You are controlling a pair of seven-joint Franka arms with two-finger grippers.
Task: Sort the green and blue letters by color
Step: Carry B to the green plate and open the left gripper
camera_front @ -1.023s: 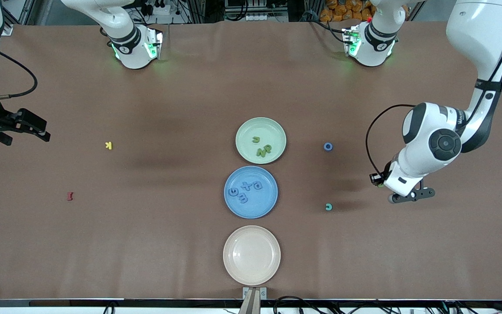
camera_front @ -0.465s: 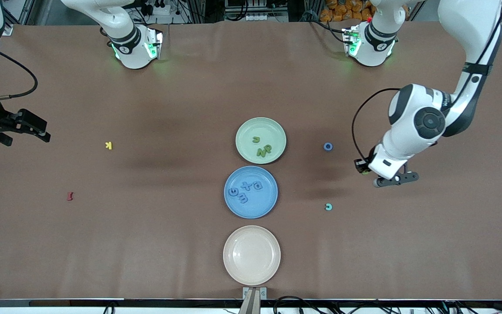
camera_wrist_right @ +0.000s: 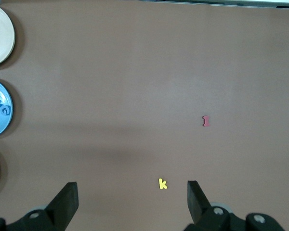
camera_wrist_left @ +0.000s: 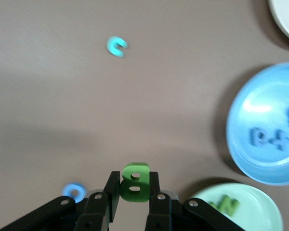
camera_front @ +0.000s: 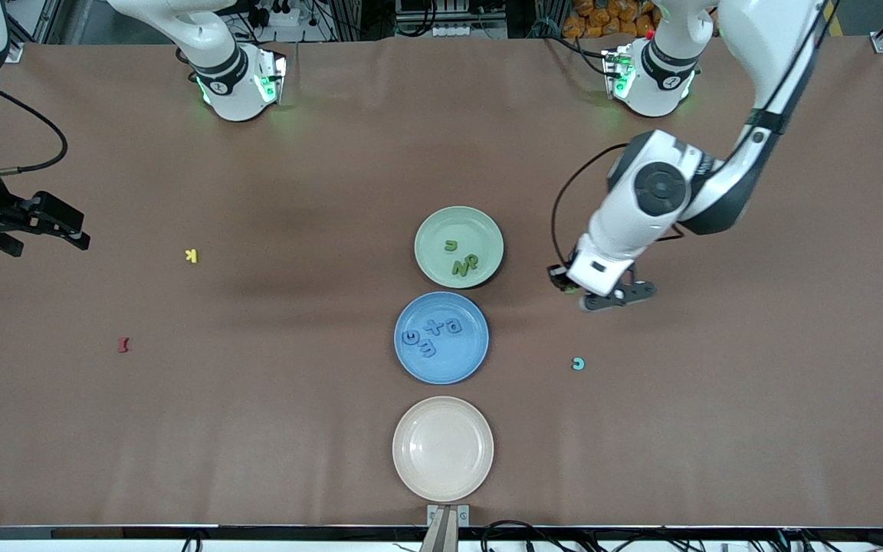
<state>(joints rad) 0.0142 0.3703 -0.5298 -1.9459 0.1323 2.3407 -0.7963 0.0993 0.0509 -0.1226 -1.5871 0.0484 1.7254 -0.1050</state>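
My left gripper [camera_front: 569,282] is shut on a green letter B [camera_wrist_left: 135,182] and holds it in the air over bare table beside the green plate [camera_front: 487,230], toward the left arm's end. The green plate holds green letters [camera_front: 463,263]. The blue plate [camera_front: 472,360] holds several blue letters [camera_front: 432,334]. A blue ring letter [camera_wrist_left: 75,190] lies on the table under the left gripper. A teal c-shaped letter [camera_front: 579,363] lies on the table nearer the front camera. My right gripper [camera_wrist_right: 132,202] is open and waits above the right arm's end of the table.
A beige plate [camera_front: 411,468] stands nearest the front camera, in line with the other two plates. A yellow K [camera_front: 192,255] and a dark red I [camera_front: 124,345] lie toward the right arm's end.
My left gripper has carried the green B from the left arm's end of the table toward the green plate. The right arm has not moved.
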